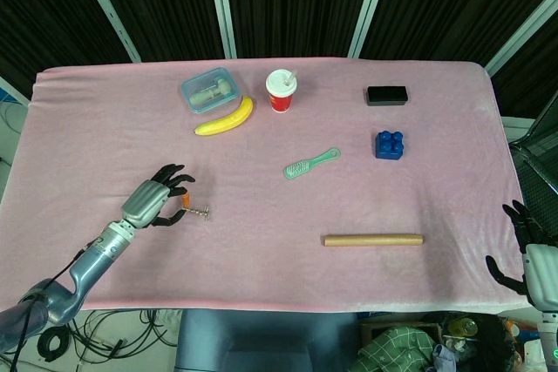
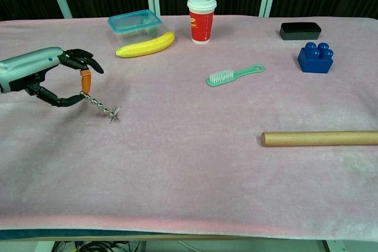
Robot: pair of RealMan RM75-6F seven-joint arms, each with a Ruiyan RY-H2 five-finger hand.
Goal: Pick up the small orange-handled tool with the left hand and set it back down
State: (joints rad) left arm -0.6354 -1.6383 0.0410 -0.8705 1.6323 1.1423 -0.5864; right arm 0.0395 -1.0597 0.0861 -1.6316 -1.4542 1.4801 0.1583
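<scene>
The small orange-handled tool (image 2: 88, 87) is a corkscrew with a twisted metal shaft (image 2: 103, 108). My left hand (image 2: 44, 75) pinches its orange handle between thumb and fingers, low over the pink cloth at the left; the metal tip points right and sits at or just above the cloth. In the head view the left hand (image 1: 153, 202) holds the tool (image 1: 193, 210) at the table's front left. My right hand (image 1: 528, 254) hangs off the table's right edge, fingers spread, holding nothing.
A wooden rod (image 2: 322, 138) lies at the front right. A green brush (image 2: 233, 75) is in the middle. A banana (image 2: 145, 45), a lidded container (image 2: 134, 25), a red cup (image 2: 201, 15), a blue block (image 2: 315, 57) and a black box (image 2: 300, 30) line the far side.
</scene>
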